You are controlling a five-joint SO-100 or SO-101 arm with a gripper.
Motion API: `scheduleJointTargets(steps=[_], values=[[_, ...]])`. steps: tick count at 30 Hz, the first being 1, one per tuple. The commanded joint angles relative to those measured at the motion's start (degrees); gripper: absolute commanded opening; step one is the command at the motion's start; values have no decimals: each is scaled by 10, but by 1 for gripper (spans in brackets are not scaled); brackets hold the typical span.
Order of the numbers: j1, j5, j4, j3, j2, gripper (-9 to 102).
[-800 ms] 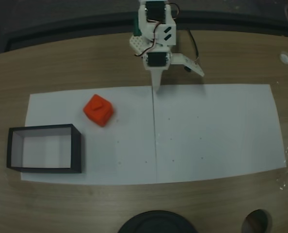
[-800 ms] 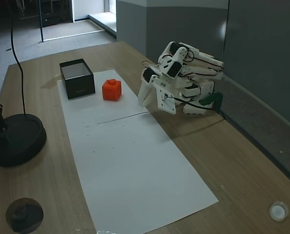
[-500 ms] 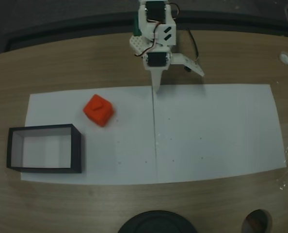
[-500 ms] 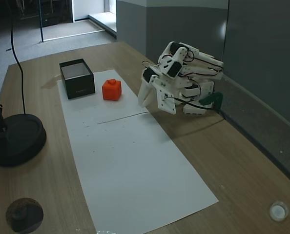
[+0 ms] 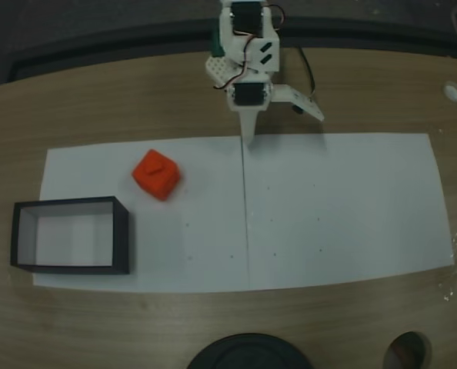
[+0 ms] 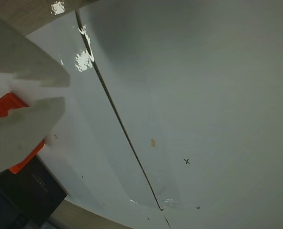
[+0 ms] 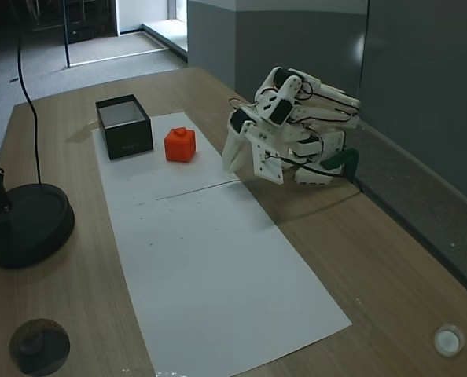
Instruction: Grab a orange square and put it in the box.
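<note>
White arm folded at far table edge in fixed view from above; gripper tip at far edge of white paper sheet, fingers together, holding nothing. Orange square on sheet, toward its left end, nearer sheet's far edge, well apart from gripper. Black box at sheet's front-left corner, near cube, not touching. Wrist view: pale fingers partly cover cube. Black round lamp base on wooden table.

The table was matt wood-grain; the paper sheet showed glossy glare in the wrist view. The gripper looked like smooth white plastic.
</note>
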Motion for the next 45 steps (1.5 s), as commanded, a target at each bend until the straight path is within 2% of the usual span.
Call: scheduleJointTargets(steps=[1, 10, 13, 16, 18, 22, 28, 38, 45], values=[[1, 4, 2, -27, 12, 0], [-5, 4, -2, -26, 12, 0], [-6, -11, -69, -31, 14, 4], [105, -58, -128, -44, 13, 12], [172, -25, -166, -69, 6, 16], [275, -26, -170, -149, -31, 23], [315, -69, -96, -292, -233, 30], [265, -50, 98, -630, -684, 30], [281, -33, 120, -736, -899, 30]])
